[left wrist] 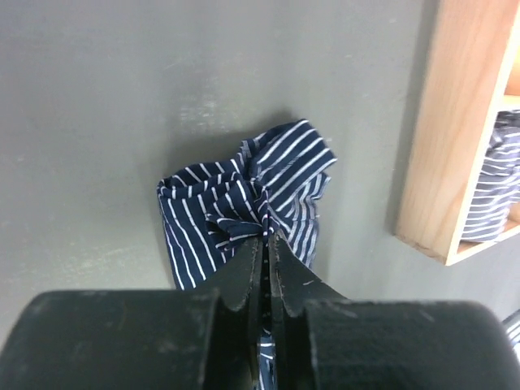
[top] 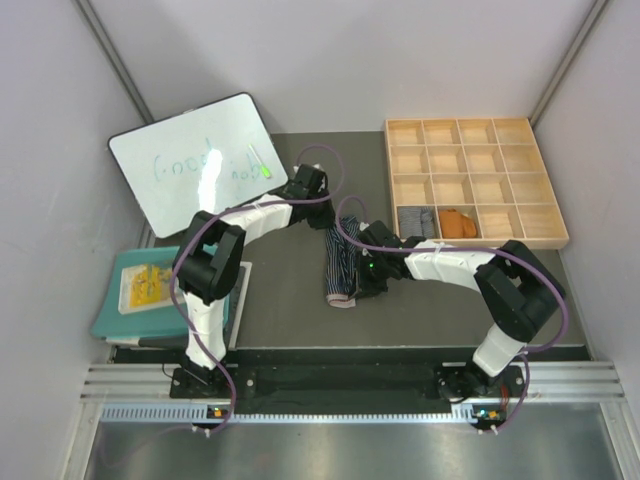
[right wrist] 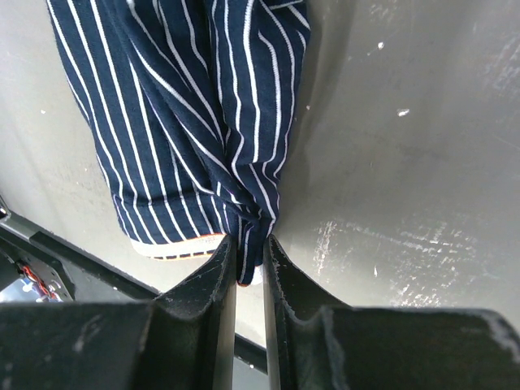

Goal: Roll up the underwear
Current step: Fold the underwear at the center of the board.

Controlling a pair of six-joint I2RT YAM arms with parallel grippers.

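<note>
Navy striped underwear lies as a long narrow strip on the grey table, midway between the arms and just left of the wooden tray. The left gripper is pinched tight on its bunched far end, and the right gripper is clamped on the near end beside the hem. Gripping both ends seems meant to hold the strip straight and narrow for rolling. The grey pair and orange pair sit bundled in adjacent tray compartments, apparently finished.
</note>
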